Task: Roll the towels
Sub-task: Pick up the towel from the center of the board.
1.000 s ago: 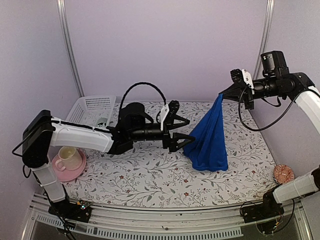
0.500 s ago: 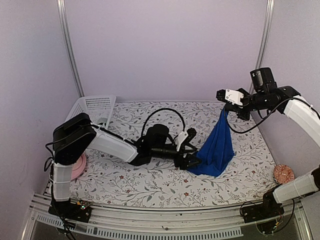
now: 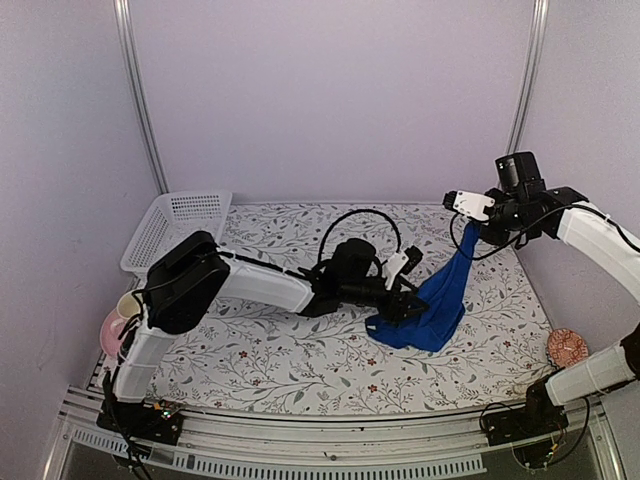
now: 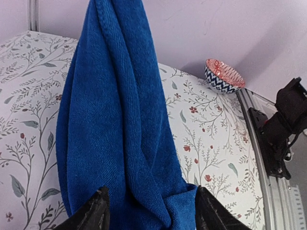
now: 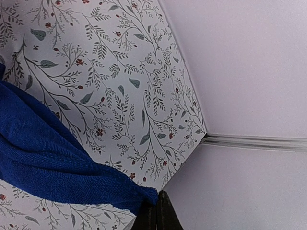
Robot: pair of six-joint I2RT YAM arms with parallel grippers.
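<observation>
Right claw [image 3: 468, 218], clamped tight, holds a corner of the long royal-blue cloth towel [image 3: 440, 300] at the floral bench's [image 3: 270, 350] three o'clock; left claw [image 4: 151, 213] gapes, straddling its lower folds.

Left arm [image 3: 260, 285] reaches low across, left fingers [image 4: 93, 213] apart; right arm [image 3: 590, 225] raised, right fingers [image 5: 154, 216] pinching the blue towel [image 3: 440, 300].

Bright, even light — soft shadows, little blur anywhere.
</observation>
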